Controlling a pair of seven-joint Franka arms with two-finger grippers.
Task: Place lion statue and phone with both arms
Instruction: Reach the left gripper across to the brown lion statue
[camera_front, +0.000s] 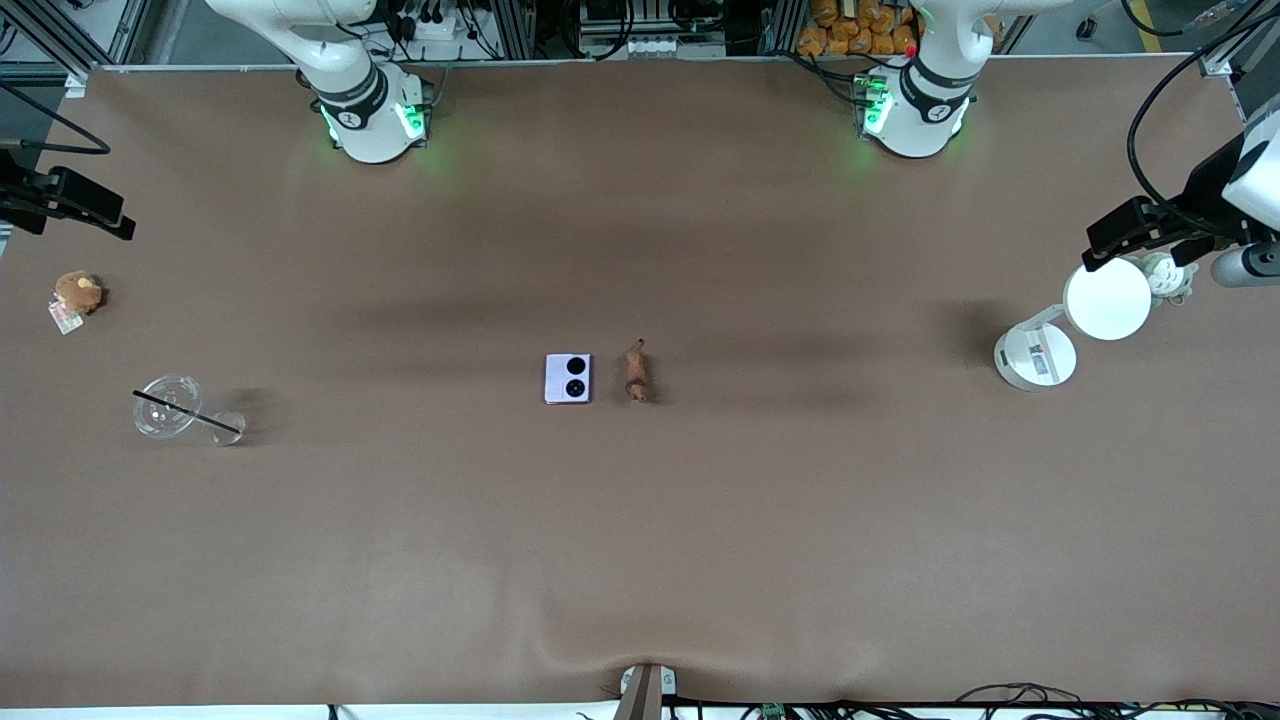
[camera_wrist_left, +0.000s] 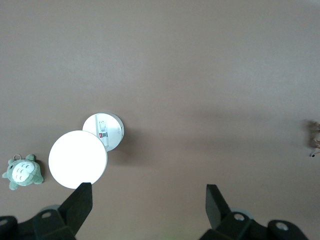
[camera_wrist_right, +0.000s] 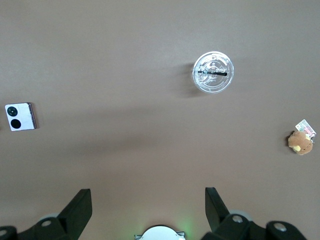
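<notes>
Lying side by side mid-table: phone, lion statue. Left hand and right hand held wide open, empty, at table ends. Collision risked if both reach together.

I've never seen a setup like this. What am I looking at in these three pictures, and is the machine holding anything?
Two white robot arms stand at a brown table. One picture looks down from a high camera; the others come from cameras on each wrist. Mid-table lie a pale lavender folded phone and, beside it, a tiny brown-orange lion statue. The left gripper hangs open over a round white lamp near a grey-white plush. The right gripper hangs open at the end with a clear cup with a black straw and a brown plush. Neither holds anything.
</notes>
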